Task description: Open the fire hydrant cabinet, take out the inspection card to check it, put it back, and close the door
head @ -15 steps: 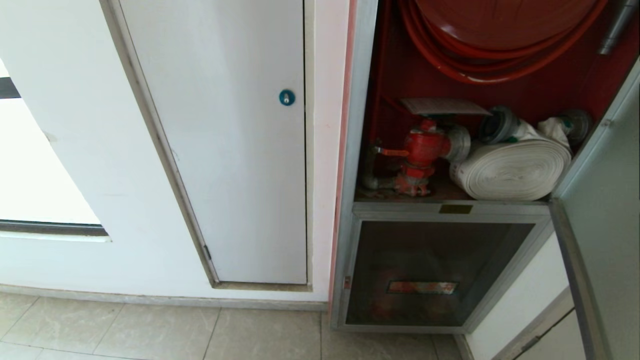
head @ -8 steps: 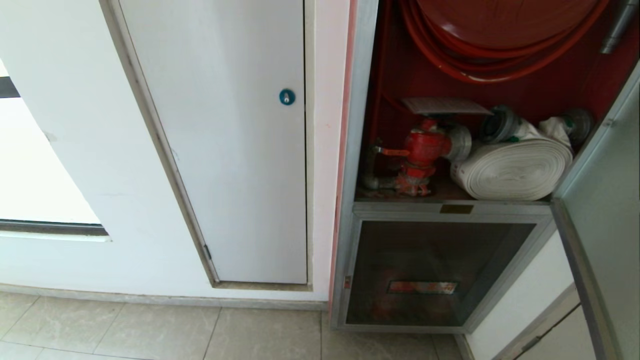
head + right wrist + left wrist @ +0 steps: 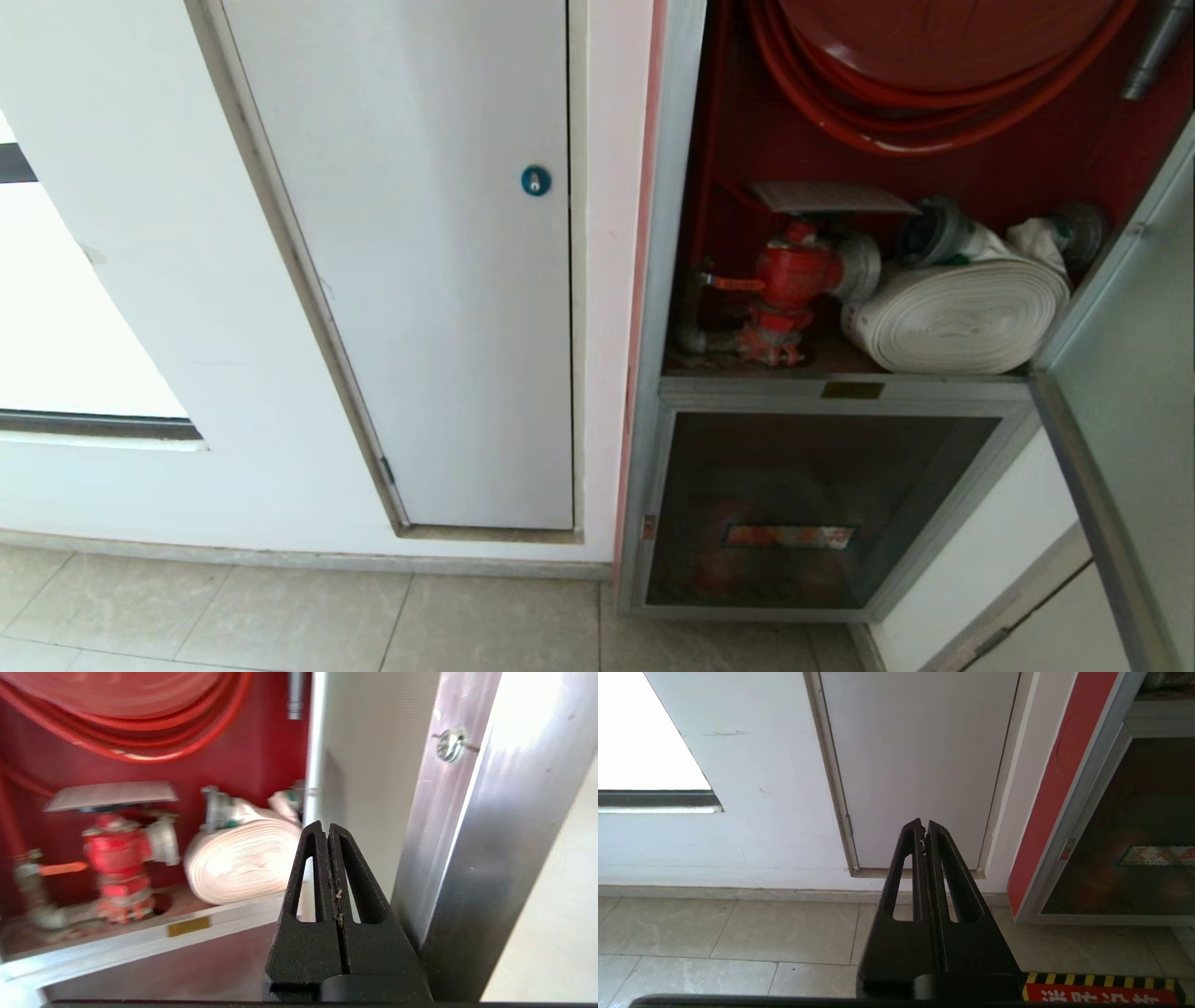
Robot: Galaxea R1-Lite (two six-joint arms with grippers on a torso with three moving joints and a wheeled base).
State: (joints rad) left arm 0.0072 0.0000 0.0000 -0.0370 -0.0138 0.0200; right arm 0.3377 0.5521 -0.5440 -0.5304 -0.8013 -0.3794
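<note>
Inspection card (image 3: 831,197) atop valve (image 3: 789,280), rolled hose (image 3: 952,317) to valve's right, in cabinet (image 3: 667,233).

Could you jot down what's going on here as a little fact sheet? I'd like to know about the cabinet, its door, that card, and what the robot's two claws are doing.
Cabinet: fire hydrant cabinet, red inside, with hose reel, red valve and rolled white hose
Door: door swung open at the right
Card: inspection card lying flat on top of the valve, nobody holding it
Right gripper: shut, empty, beside the door's metal edge, facing the cabinet
Left gripper: shut, empty, parked low, facing the white panel
Progress: cabinet opened, card not yet in hand
</note>
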